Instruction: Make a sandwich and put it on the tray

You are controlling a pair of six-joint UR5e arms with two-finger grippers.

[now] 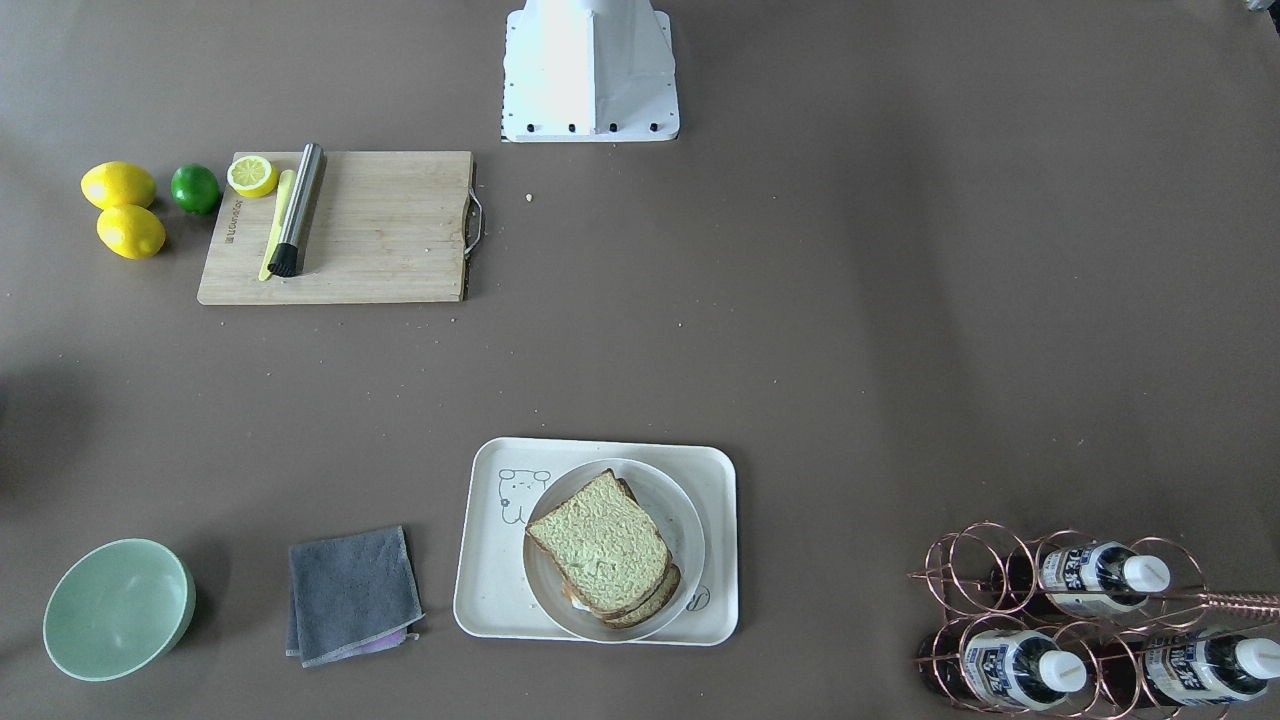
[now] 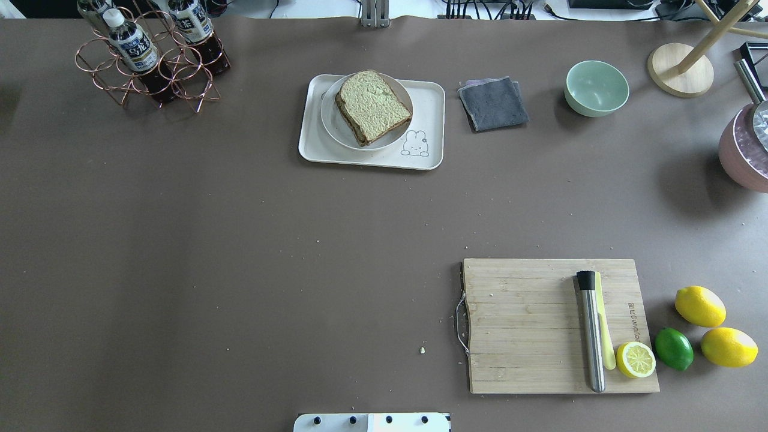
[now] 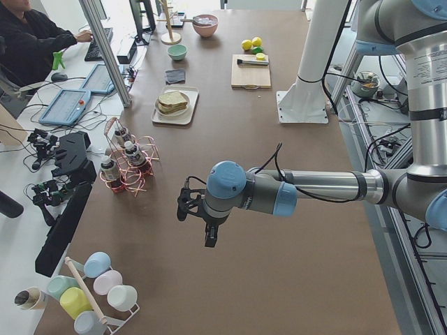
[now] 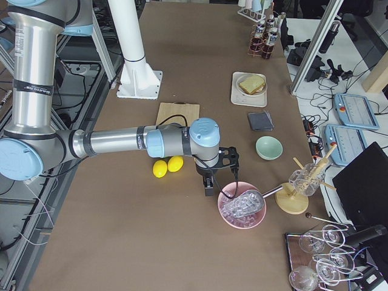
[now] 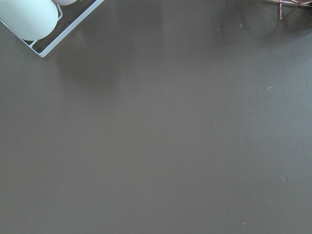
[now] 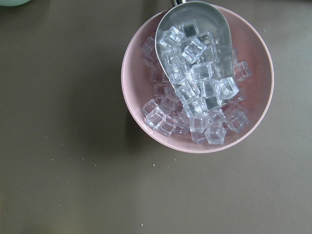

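Left gripper [image 3: 196, 222], right gripper [image 4: 219, 179]: open or closed, cannot tell; both well apart from sandwich [image 1: 600, 545] on plate [image 1: 683, 520] on tray [image 1: 485, 590].

Likely a robotics lab; operator [image 3: 29, 43] at keyboard, teach pendants [image 3: 64, 107] alongside.

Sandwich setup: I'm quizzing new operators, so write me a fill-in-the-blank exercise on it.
The sandwich lies on a round ____ on the tray.
The grey cloth lies between the tray and the green ____.
The pink bowl holds a metal scoop and ____ cubes.
Missing: plate; bowl; ice.
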